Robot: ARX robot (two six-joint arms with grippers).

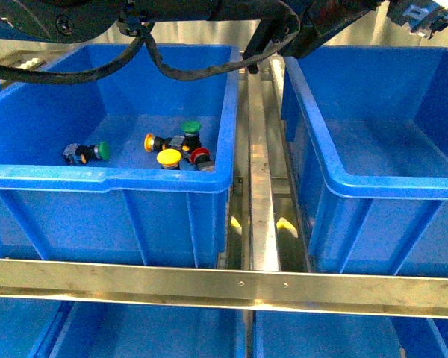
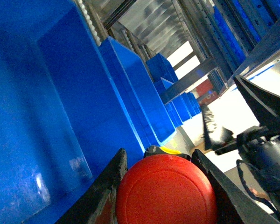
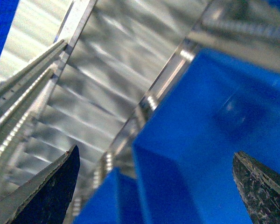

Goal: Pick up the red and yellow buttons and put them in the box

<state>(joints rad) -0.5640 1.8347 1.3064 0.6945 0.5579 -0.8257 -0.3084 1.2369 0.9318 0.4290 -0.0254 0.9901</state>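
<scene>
L gripper (image 2: 164,184) is clamped on a red button (image 2: 165,193). In the L wrist view its two dark fingers (image 2: 105,191) press on either side of the round glossy red cap, which fills the gap btwn them. A sliver of yellow (image 2: 170,150) shows just behind the cap's edge; can't tell what it belongs to. Past the cap are a blue bin wall (image 2: 60,93) and a row of more blue bins along metal racking. R gripper (image 3: 154,186) is spread wide, its dark fingertips (image 3: 53,186) at opp. edges of the R wrist view, w/ a blue bin corner (image 3: 200,140) and ribbed metal (image 3: 93,84) seen btwn them. In the front view neither gripper shows clearly, only dark arm parts and black cables (image 1: 187,71) along the top. The left-hand bin (image 1: 112,183) holds loose buttons on its floor. A yellow-capped button (image 1: 169,157) and a second red button (image 1: 201,155) lie just beside each other near its front R corner. An orange-yellow cap (image 1: 149,142) lies on its side at the cluster's edge, w/ a green button (image 1: 191,127) behind. Another green button (image 1: 101,151) lies apart to the L. The right-hand bin (image 1: 373,186) sits across a metal rail (image 1: 261,186) from it, and a metal bar (image 1: 209,287) crosses the foreground.
</scene>
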